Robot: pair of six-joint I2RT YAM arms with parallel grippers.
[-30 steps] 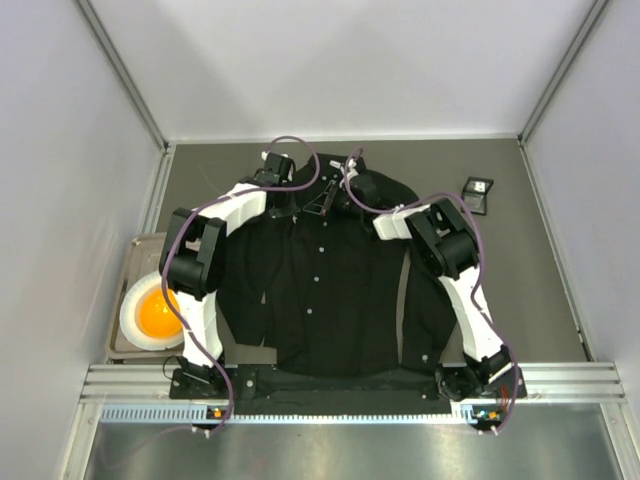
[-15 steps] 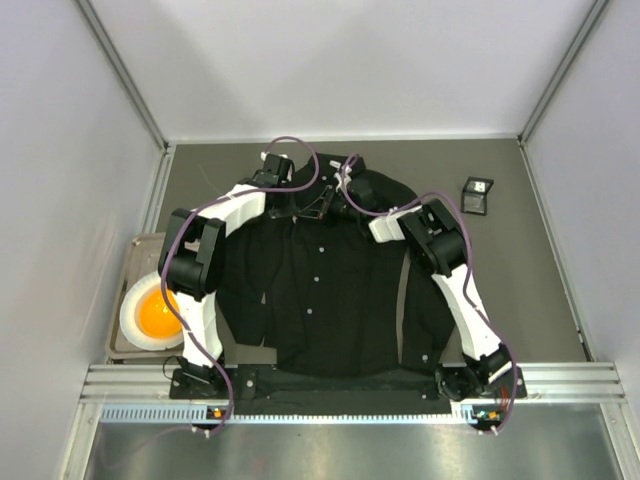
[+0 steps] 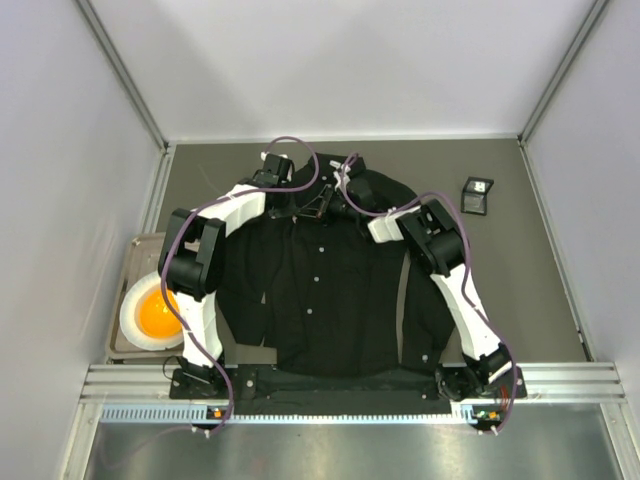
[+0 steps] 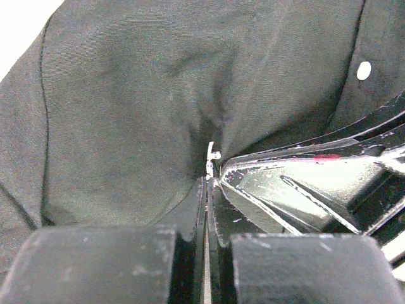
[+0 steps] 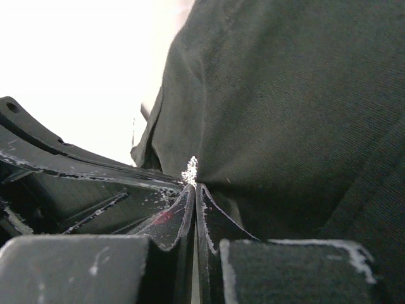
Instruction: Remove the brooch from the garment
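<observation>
The garment (image 3: 320,290) is a black shirt lying flat on the table with its collar at the far side. Both grippers meet on the upper chest, below the collar. My left gripper (image 3: 293,216) is shut on a pinch of cloth, and the garment (image 4: 126,114) puckers toward its tips (image 4: 208,180). The brooch (image 4: 211,157) shows as a small white bit just beyond those tips. In the right wrist view the brooch (image 5: 190,171) glitters right at the tips of my right gripper (image 5: 194,187), which is shut on it. From above, the brooch shows as a tiny pale spot at the gripper (image 3: 332,196) tips.
A small black box (image 3: 477,195) lies at the back right of the table. A white bowl with an orange inside (image 3: 150,312) rests on a tray (image 3: 135,250) off the left edge. A white shirt button (image 4: 364,69) sits close to the right gripper's fingers (image 4: 297,183).
My right arm has shifted a little left and its jaws have closed on the brooch. The left arm has stayed still, shut.
</observation>
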